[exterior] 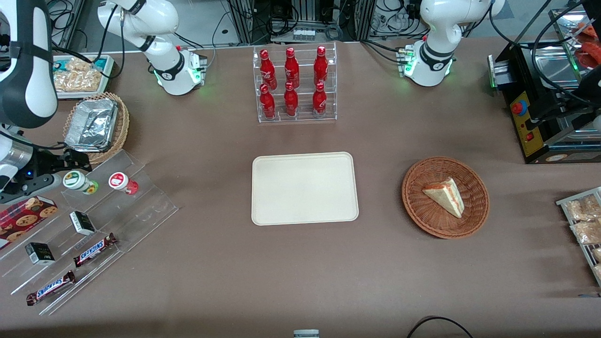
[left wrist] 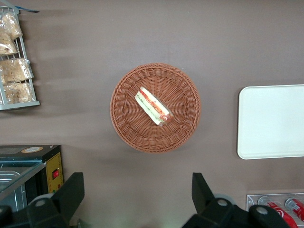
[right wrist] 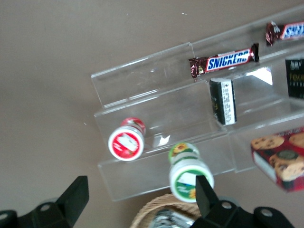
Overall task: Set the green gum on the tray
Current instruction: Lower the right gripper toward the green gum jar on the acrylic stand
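Snickers bars (exterior: 95, 249) sit nearest the camera on the clear stepped rack (exterior: 150, 206), and higher up it the green gum (exterior: 78, 181) stands beside the red-lidded bottle (exterior: 120, 182). Gripper (right wrist: 140, 197) hovers high above the gum, fingers spread wide, holding nothing. Risk I'd guess: a finger clips the red one, they're close. Wrist view shows that open gap, front and left wrist views show the bare tray (exterior: 304, 188) mid-table
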{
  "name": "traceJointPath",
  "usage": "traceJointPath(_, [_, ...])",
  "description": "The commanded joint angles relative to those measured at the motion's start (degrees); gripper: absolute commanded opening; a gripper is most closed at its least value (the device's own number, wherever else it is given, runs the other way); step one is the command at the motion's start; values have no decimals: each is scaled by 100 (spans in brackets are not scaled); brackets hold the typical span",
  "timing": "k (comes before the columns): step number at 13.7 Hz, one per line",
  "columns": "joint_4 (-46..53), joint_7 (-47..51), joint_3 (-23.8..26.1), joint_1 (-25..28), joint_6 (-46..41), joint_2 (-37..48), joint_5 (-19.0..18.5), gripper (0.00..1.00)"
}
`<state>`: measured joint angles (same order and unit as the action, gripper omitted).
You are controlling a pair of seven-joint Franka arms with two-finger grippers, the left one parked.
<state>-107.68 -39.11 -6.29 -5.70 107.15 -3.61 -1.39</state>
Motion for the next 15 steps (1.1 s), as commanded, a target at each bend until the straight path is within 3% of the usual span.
traceJointPath(1, [-307,-1042,14,-212,368,159,-90,100])
traceJointPath(5, [-718,-1844,23,-546,912,168,-90,100])
traceJointPath(15, [-1589,-1986,14,-722,2029,141,-55,100])
